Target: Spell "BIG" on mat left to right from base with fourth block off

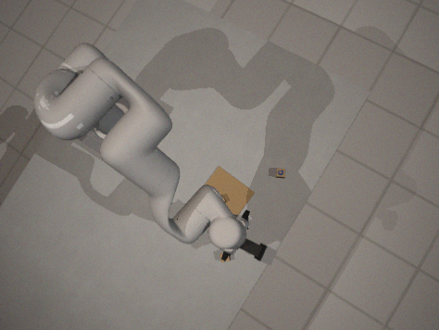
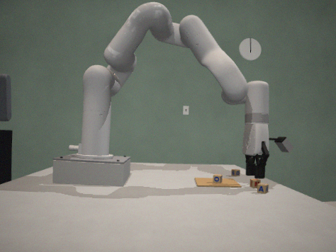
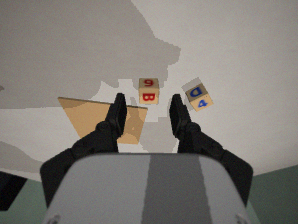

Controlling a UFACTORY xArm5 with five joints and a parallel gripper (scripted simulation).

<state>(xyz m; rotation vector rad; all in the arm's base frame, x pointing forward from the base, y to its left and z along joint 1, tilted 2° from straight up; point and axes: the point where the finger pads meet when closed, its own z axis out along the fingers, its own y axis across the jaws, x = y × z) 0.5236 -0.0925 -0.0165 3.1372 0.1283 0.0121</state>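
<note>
The gripper [image 1: 236, 234] [image 2: 255, 175] [image 3: 148, 96] is open, its fingers apart above the B block. The B block [image 2: 254, 182] [image 3: 148, 96] stands on the table off the mat, a red B on top, hidden in the top view. The mat [image 1: 227, 178] [image 2: 202, 182] [image 3: 100, 120] lies flat. One block [image 2: 217, 179] stands on it with a blue O on its side; its top letter is unreadable. The G block [image 1: 281, 172] [image 2: 235, 173] stands off the mat. Another block [image 1: 229, 259] [image 2: 262, 188] [image 3: 200, 98] shows a blue 4 on top.
The 4 block stands close to the B block, just outside one finger. The table edge [image 1: 296, 220] runs beyond the gripper, on the side away from the base. The forearm [image 1: 196, 210] hangs over part of the mat in the top view.
</note>
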